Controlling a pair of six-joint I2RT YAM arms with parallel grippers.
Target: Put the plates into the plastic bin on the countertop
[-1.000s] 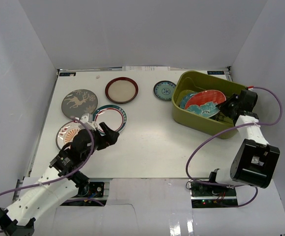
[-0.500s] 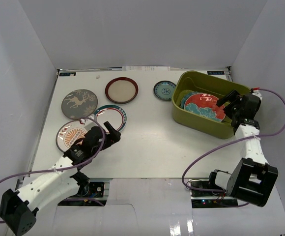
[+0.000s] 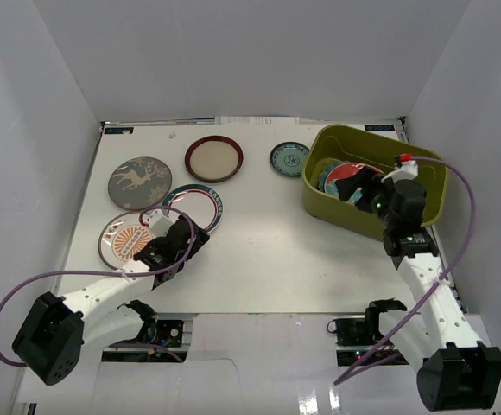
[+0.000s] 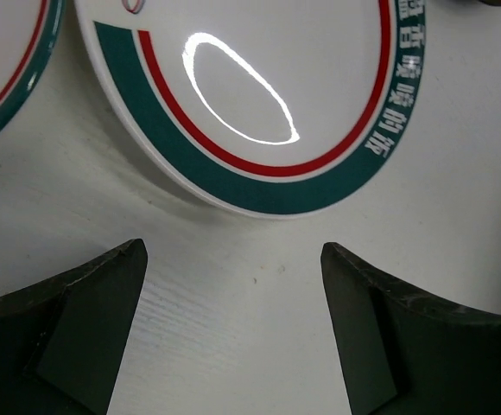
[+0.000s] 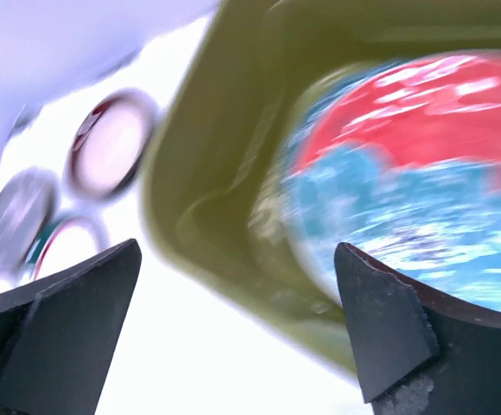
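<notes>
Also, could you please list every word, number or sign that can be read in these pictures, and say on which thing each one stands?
striped-rim plate: white Chinese characters on its teal band, turned sideways; I cannot read them with certainty.
dark label at the far edge of the countertop: too small to read.
second dark label at the same edge: too small to read.
No other text shows, and the right wrist view is blurred.

A broad bare stretch of the flat white surface [image 3: 259, 238] lies open between the round white plate with a teal-and-red rim [image 3: 194, 203] and the olive-green rectangular plastic bin [image 3: 341, 216]. Bare surface shows between the spread fingers of the left claw [image 4: 233, 251], that plate's edge just ahead. White walls [image 3: 233, 60] enclose three sides.
</notes>
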